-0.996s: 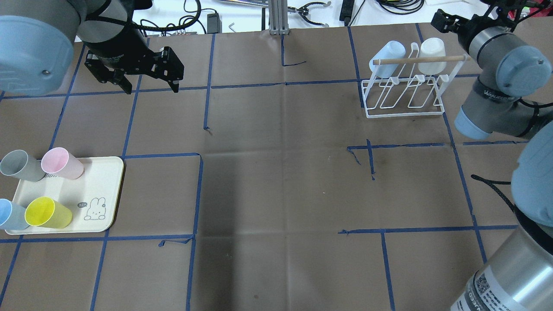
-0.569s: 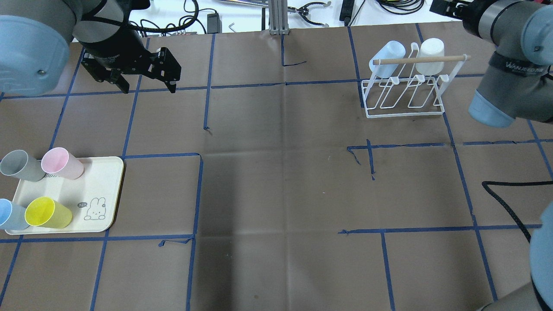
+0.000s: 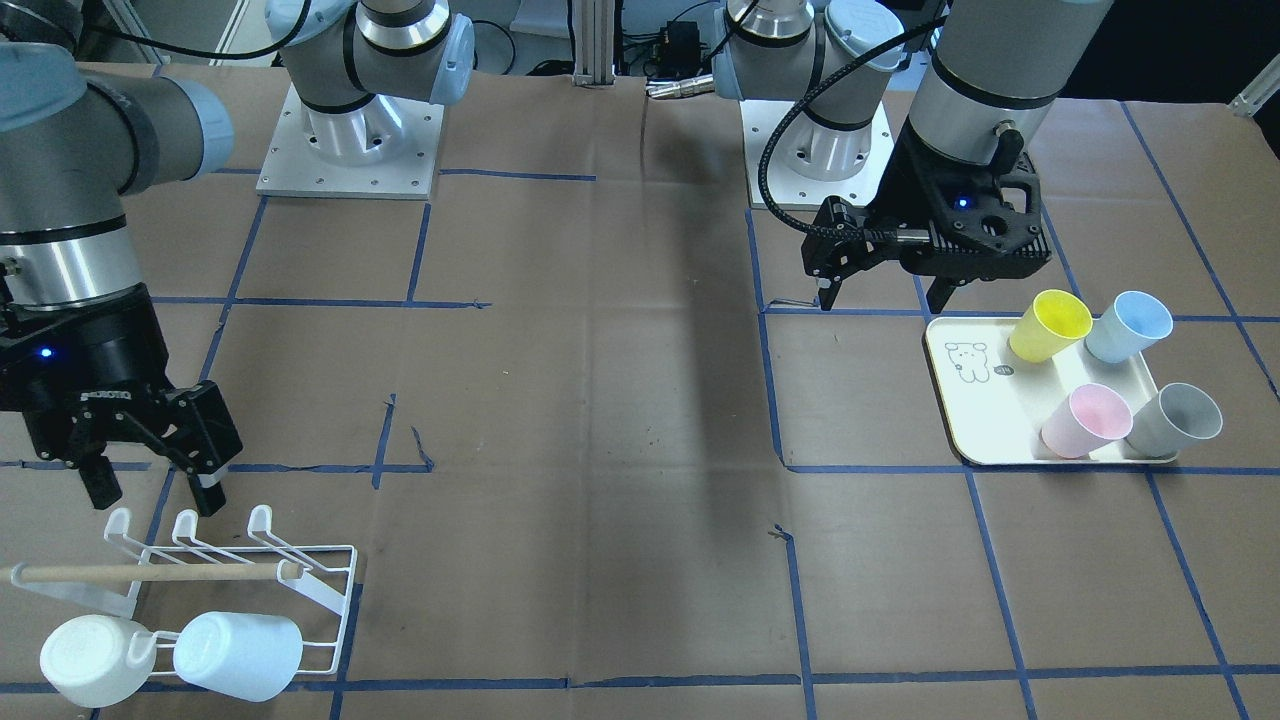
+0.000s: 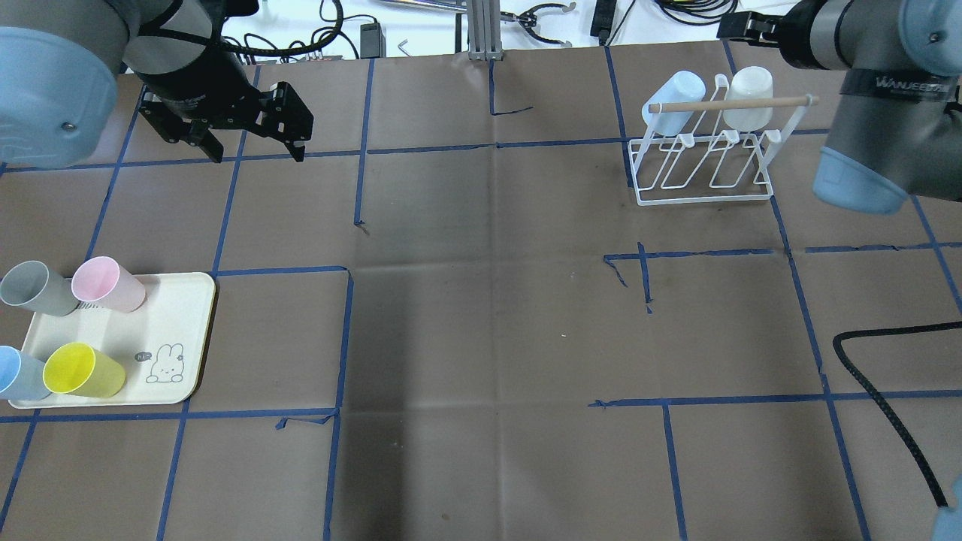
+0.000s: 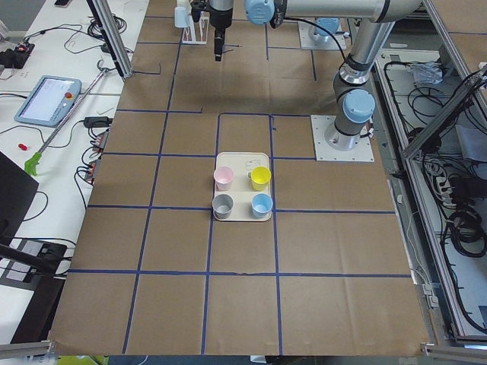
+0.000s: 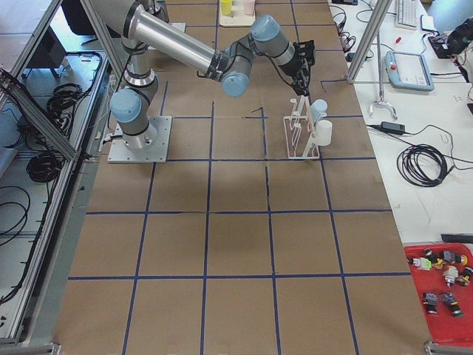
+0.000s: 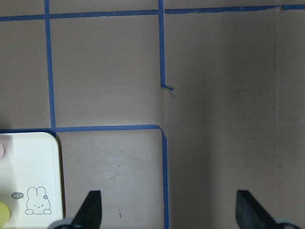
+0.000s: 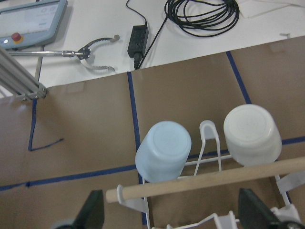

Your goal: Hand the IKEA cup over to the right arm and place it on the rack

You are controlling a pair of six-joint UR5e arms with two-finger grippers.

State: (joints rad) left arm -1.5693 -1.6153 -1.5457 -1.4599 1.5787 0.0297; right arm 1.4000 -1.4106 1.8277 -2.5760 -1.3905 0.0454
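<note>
Four cups stand upright on the cream tray (image 4: 184,308) at the near left of the worktop (image 4: 481,315): a grey cup (image 4: 34,288), a pink cup (image 4: 109,284), a blue cup (image 4: 15,373) and a yellow cup (image 4: 83,370). The left gripper (image 4: 259,154) hangs above bare worktop beyond the tray, well apart from those cups. Its fingers (image 7: 93,209) are spread wide with nothing between them. At the far right sits the rack (image 4: 703,165). It carries a pale blue cup (image 4: 673,98) and a white cup (image 4: 751,94), both mouth-down on the prongs of its far row, with the wooden dowel (image 4: 729,105) crossing in front of them. The right gripper (image 3: 155,492) hovers above the rack, and its fingers (image 8: 93,212) are likewise released and empty.
</note>
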